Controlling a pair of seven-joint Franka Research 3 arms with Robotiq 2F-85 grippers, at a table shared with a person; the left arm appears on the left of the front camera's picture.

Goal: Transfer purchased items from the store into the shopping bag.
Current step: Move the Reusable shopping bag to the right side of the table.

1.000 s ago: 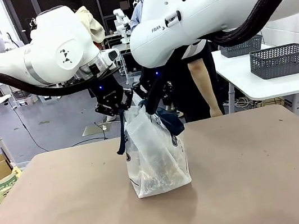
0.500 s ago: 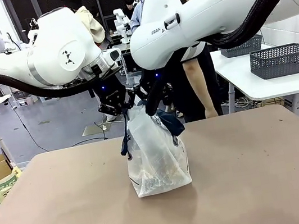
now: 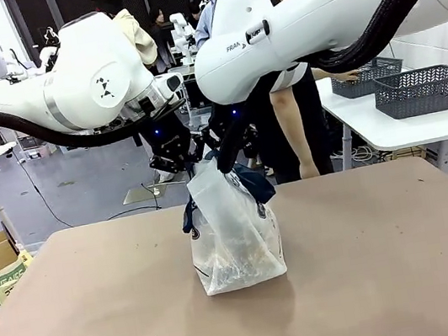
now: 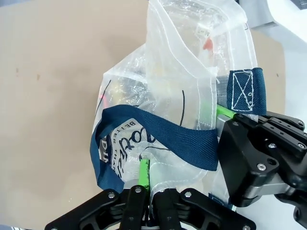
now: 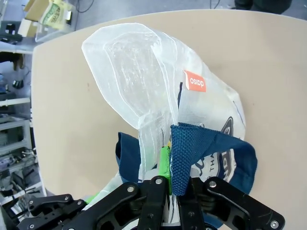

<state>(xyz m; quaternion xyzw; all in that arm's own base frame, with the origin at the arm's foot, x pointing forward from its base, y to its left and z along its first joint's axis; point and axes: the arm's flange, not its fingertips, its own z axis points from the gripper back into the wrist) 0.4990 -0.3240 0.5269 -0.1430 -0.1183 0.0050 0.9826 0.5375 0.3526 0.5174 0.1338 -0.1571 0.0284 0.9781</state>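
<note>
Front view, and the left gripper [image 3: 178,160] has stayed close beside the right gripper [image 3: 225,166]. The two now hang almost touching above the shopping bag [image 3: 235,234]. Both are clenched. The left one's green pads pinch the bag's clear rim just under the navy strap, and the right one nips rim and strap together. The bag hangs straight below both tools with its mouth drawn nearly shut between them and its base on the table [image 3: 395,277]. Pale goods [image 3: 234,260] lie heaped in the bottom, well below the jaws. Beyond the right gripper, the person's hand [image 3: 353,75] has swung out to a grey basket [image 3: 366,70]. My read: loading looks finished, and they're gathering the top.
</note>
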